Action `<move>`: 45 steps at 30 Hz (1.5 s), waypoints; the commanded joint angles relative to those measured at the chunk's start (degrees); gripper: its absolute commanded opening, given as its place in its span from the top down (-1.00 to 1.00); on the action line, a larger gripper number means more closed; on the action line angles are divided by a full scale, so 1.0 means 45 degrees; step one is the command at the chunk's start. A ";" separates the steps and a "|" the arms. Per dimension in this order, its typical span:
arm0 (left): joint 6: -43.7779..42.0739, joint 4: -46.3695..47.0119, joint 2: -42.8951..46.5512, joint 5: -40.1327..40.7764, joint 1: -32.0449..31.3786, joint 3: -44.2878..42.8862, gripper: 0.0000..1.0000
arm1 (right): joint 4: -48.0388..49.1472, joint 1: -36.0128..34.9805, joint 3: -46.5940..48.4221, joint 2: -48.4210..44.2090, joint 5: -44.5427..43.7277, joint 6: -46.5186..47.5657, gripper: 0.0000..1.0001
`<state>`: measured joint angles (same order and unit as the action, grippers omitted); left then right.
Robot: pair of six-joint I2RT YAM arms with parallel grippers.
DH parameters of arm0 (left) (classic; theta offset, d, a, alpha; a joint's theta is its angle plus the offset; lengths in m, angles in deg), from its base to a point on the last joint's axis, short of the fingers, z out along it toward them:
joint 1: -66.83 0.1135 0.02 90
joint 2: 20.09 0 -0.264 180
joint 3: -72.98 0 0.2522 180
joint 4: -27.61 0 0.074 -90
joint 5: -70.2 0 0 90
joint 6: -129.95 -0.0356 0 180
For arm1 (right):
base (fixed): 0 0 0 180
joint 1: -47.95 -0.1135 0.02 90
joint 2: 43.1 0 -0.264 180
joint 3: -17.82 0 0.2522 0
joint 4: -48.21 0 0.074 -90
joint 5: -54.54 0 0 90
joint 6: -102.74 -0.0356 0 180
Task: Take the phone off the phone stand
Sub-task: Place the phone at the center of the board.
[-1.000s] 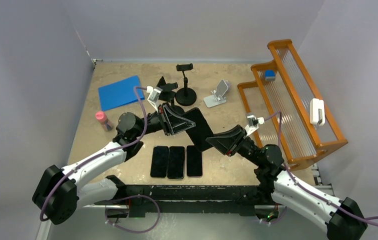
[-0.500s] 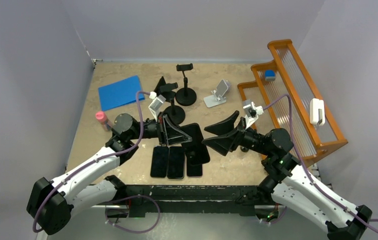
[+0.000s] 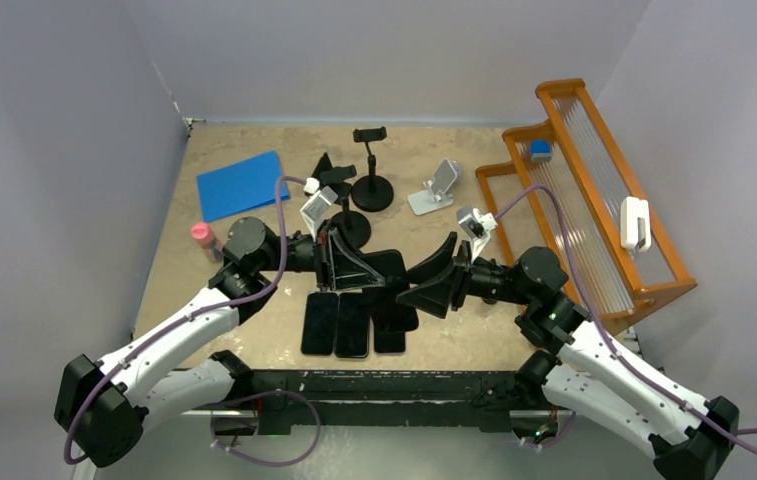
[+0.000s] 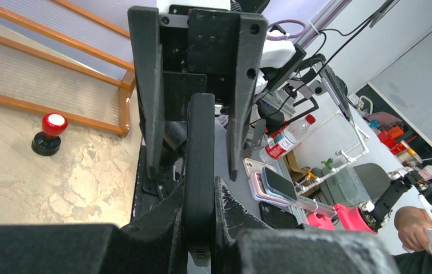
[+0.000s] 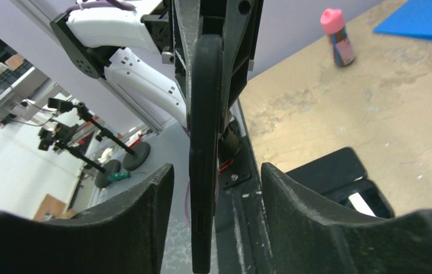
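My left gripper (image 3: 346,262) is shut on a black phone (image 3: 391,270) and holds it edge-up above the table, over a row of three black phones (image 3: 352,324). In the left wrist view the phone (image 4: 200,148) is pinched edge-on between my fingers (image 4: 162,222). My right gripper (image 3: 432,277) is open, its jaws either side of the phone's free end; the phone (image 5: 205,142) stands in the gap without touching the fingers (image 5: 136,220). Two black phone stands (image 3: 372,170) and a silver stand (image 3: 435,188) stand empty at the back.
A blue mat (image 3: 239,185) and a pink-capped bottle (image 3: 204,240) lie at the left. An orange rack (image 3: 594,215) with a white object (image 3: 635,222) fills the right side. A red-topped stamp (image 4: 51,133) stands near the rack.
My left gripper has carried the phone over the row of phones. My right gripper opened and moved left until its jaws straddle the phone's end.
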<state>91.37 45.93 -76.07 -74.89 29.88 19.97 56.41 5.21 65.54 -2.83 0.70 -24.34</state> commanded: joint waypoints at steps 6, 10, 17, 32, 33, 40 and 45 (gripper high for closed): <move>0.0003 0.0945 -0.0195 0.0218 -0.0035 -0.0817 1.00 | 0.0467 -0.0056 0.0368 0.0093 0.0255 0.0151 0.35; -0.0034 0.0887 -0.0279 0.0366 -0.0043 -0.0720 1.00 | 0.0855 -0.0078 0.0283 0.0127 0.0446 -0.0054 0.57; -0.0146 0.0340 -0.0702 0.0765 -0.0045 -0.0901 0.82 | 0.1205 -0.0087 -0.0089 -0.0081 -0.0097 -0.0226 1.00; -0.4996 -0.7944 0.2903 0.8668 -0.0044 -0.1012 -0.43 | -0.3867 -0.0060 -0.0837 -0.0775 -0.6841 -0.0725 1.00; -0.5330 -0.8070 0.3114 0.8905 -0.0050 -0.0940 -0.43 | -0.3991 -0.0049 -0.0960 -0.0557 -0.7105 -0.0830 1.00; -0.6435 -0.8670 0.3701 0.9549 -0.0050 -0.0589 -0.40 | -0.4129 0.0065 -0.1567 0.0622 -0.7729 -0.1276 1.00; -0.6294 -0.8637 0.3665 0.8814 -0.0043 -0.0127 -0.40 | -0.4449 0.0891 -0.1806 0.0980 -0.6884 -0.1439 1.00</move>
<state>64.70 7.37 -59.75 -34.48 29.88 17.77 32.69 6.52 56.40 1.67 -31.67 -28.69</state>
